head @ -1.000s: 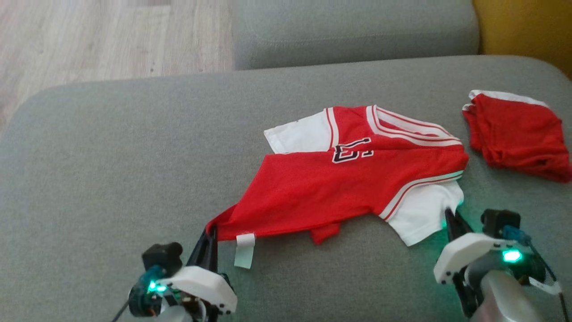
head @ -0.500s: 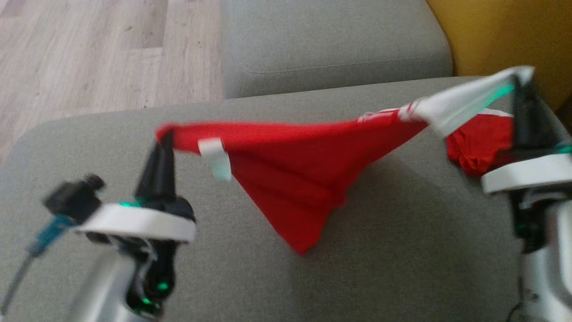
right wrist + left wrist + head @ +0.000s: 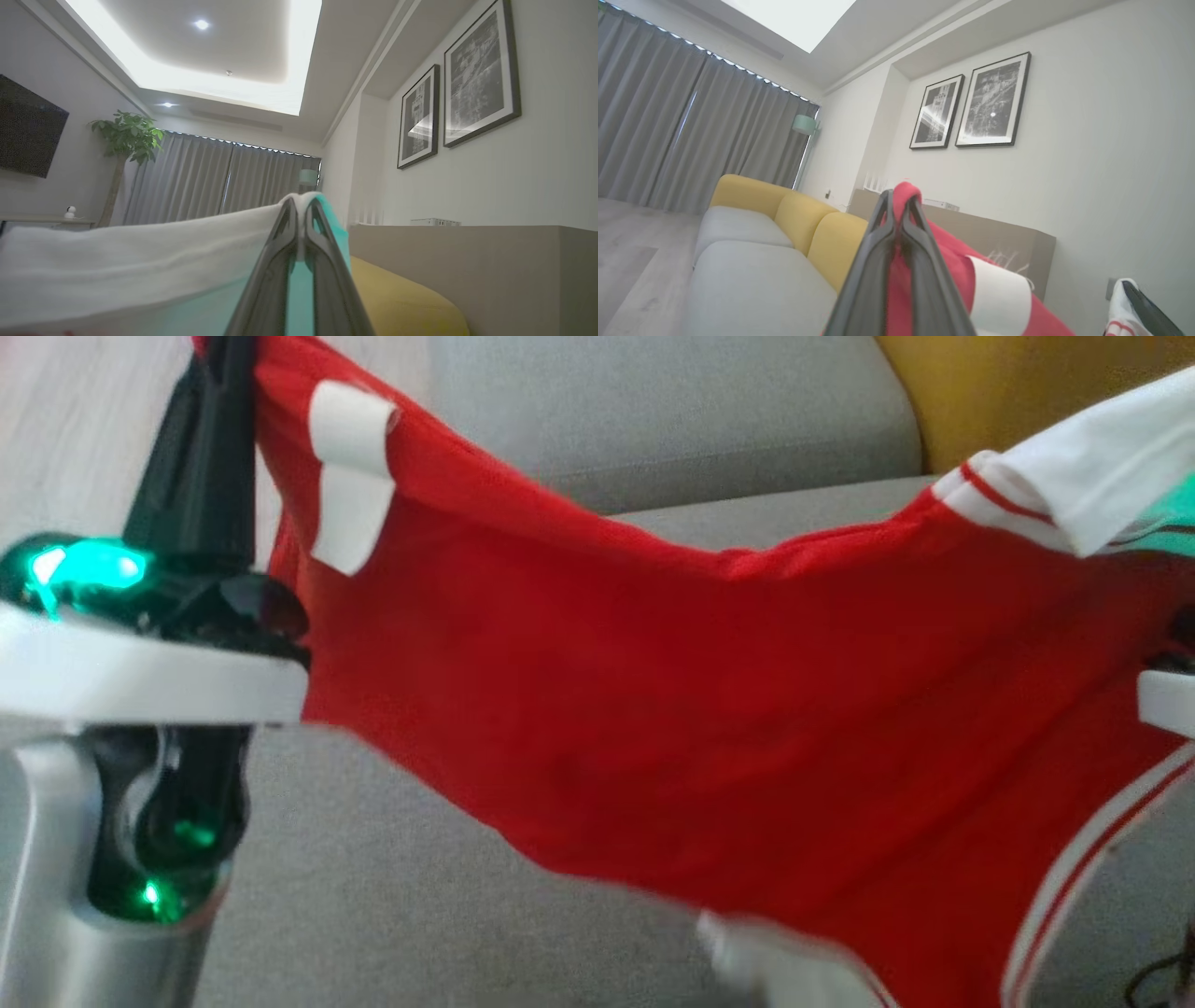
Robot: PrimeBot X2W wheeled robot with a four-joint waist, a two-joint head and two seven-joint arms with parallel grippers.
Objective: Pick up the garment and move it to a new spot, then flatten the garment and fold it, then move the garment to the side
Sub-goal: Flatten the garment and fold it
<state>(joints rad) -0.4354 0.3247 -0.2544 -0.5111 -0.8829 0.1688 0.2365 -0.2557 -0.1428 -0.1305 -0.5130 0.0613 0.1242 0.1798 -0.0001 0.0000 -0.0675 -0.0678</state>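
Above sofa (image 3: pixel 373 896), your left end effector (image 3: pixel 899 200), right end effector (image 3: pixel 301 203) clenching limp garment (image 3: pixel 653 709) hem, sleeve at 10, 2 o'clock.

Bright ceiling light, motion-blurred head view

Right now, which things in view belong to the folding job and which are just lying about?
Job: red and white garment, held aloft; left gripper, shut on its red edge; right gripper, shut on its white sleeve; grey sofa seat below.
Lying about: yellow cushions; framed pictures; potted plant; curtains.
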